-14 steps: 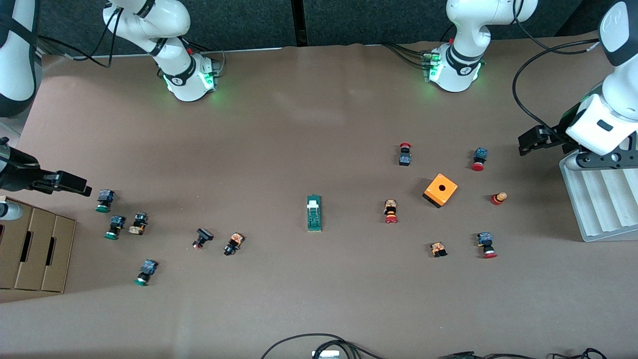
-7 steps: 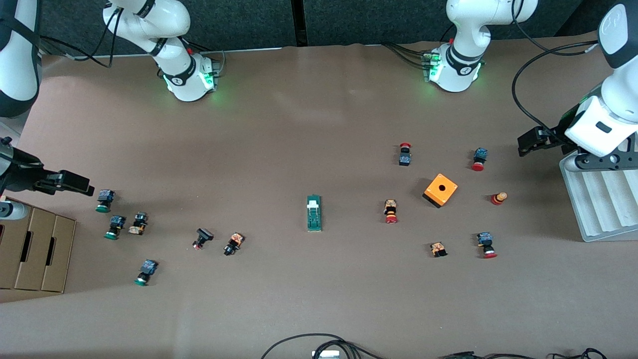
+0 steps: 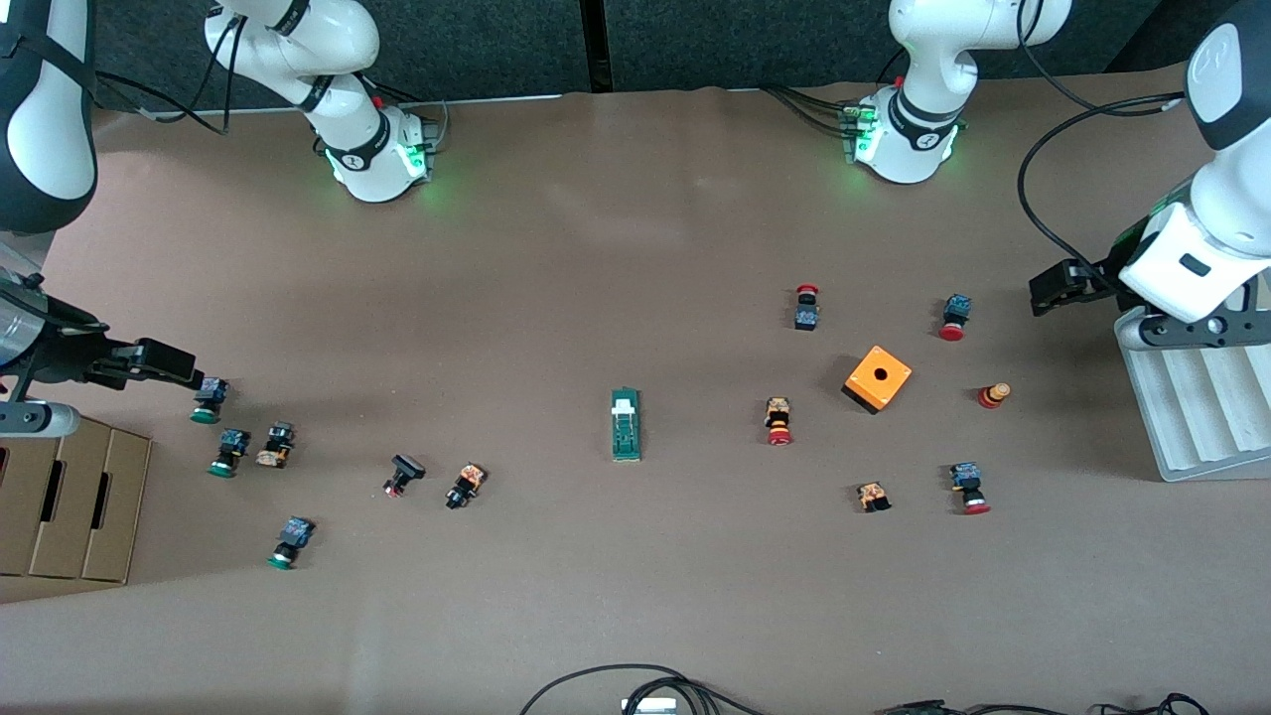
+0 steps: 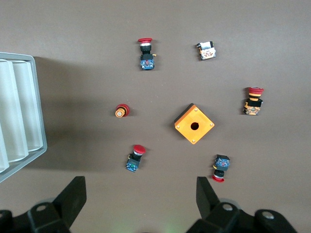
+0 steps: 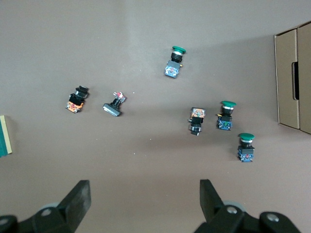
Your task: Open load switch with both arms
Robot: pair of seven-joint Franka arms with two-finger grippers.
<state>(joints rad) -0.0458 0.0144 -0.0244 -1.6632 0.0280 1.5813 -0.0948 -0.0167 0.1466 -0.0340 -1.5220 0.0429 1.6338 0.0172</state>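
Right hand [image 3: 179,364] shifted toward buttons; wrist views reveal fingers [image 5: 80,196] spread.

The load switch [image 3: 626,424] is seen lying flat mid-table. The left gripper [image 3: 1053,288] is held beside a grey tray [image 3: 1197,407]; the right gripper [image 3: 169,364] is held above a green-capped button [image 3: 208,399].

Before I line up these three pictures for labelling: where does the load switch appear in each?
Front view: load switch mid-table.
Left wrist view: not in it.
Right wrist view: only its green end, at the picture's edge.
Shared landmark: black-capped button.
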